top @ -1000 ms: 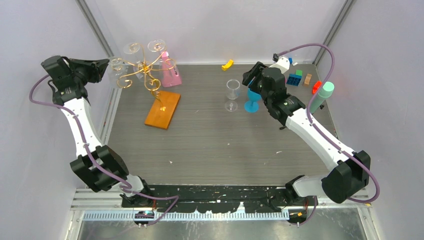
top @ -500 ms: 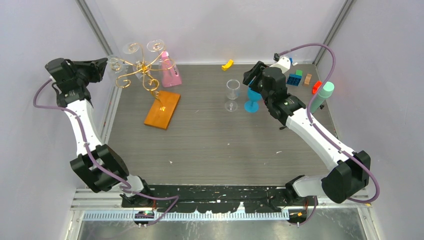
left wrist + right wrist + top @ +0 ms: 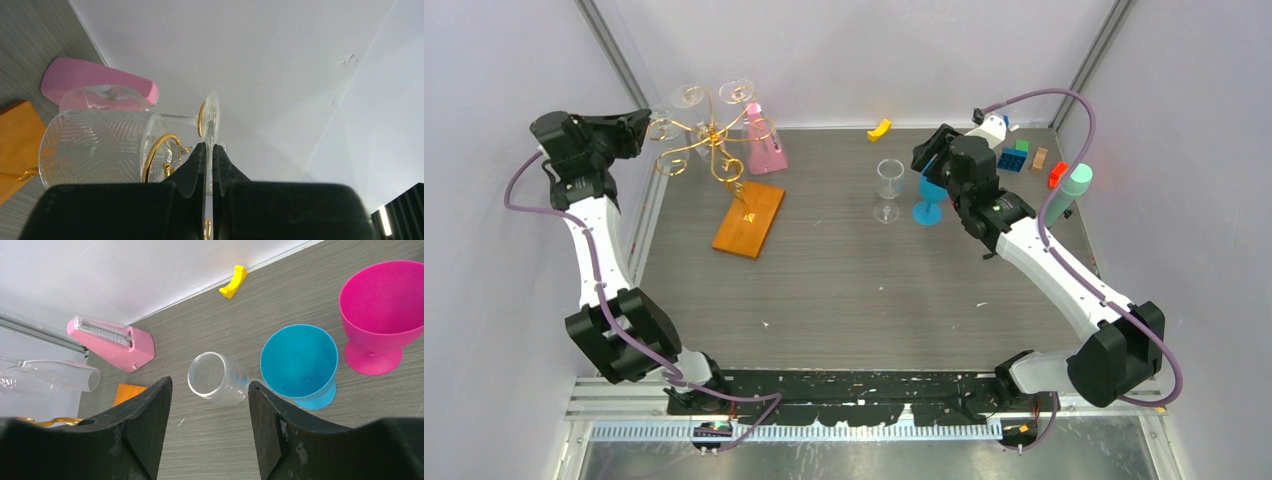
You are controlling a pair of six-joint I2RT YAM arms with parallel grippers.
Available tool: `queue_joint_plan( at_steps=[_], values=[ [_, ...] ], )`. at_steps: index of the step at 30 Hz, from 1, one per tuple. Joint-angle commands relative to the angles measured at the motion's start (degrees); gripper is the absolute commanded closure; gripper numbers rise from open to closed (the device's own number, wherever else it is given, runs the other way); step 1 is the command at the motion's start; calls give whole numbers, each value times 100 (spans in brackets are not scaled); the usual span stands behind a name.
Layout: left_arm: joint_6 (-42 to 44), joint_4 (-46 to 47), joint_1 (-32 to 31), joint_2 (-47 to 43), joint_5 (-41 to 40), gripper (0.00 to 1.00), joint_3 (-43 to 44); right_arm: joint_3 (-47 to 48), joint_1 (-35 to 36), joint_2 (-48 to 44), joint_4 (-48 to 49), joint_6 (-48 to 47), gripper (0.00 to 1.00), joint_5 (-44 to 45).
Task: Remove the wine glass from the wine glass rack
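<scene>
The left gripper [image 3: 208, 147] is up at the far left corner, by the side wall, at the outer arm of the wine glass rack [image 3: 714, 140]. Its jaws are pressed together on the thin edge of a wine glass [image 3: 210, 112] foot. The glass hangs on the rack, with a gold wire loop [image 3: 202, 118] around the stem just in front of the fingertips. A second loop [image 3: 156, 154] curls beside a bowl with a cut pattern [image 3: 97, 147]. Another clear bowl [image 3: 100, 96] lies just behind it, and I cannot tell which bowl belongs to the pinched foot. Two more glasses [image 3: 686, 97] [image 3: 737, 92] hang on the far arms. A pink metronome [image 3: 765, 150] stands right behind the rack, near its orange base [image 3: 749, 218].

The right gripper [image 3: 210, 382] hovers with its fingers wide apart and holds nothing. Below it a clear glass [image 3: 216, 378] stands on the table [image 3: 854, 290], touching or just beside a blue goblet [image 3: 300, 362]. A magenta goblet [image 3: 382, 305] is next to that. A yellow curved piece [image 3: 233, 282] lies by the back wall. Coloured blocks [image 3: 1015, 157] and a mint cylinder [image 3: 1074, 190] sit at the far right.
</scene>
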Motion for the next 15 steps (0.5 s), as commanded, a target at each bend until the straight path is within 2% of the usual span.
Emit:
queue_joint_plan(
  at_steps=[1,15],
  values=[
    [-138,796,-20,-219,241,100,242,-6,-24,-222,309,73,37,119],
    [-97,433,-22,-592,735,100,-33,-15,-24,-183,373,101,37,-4]
  ],
)
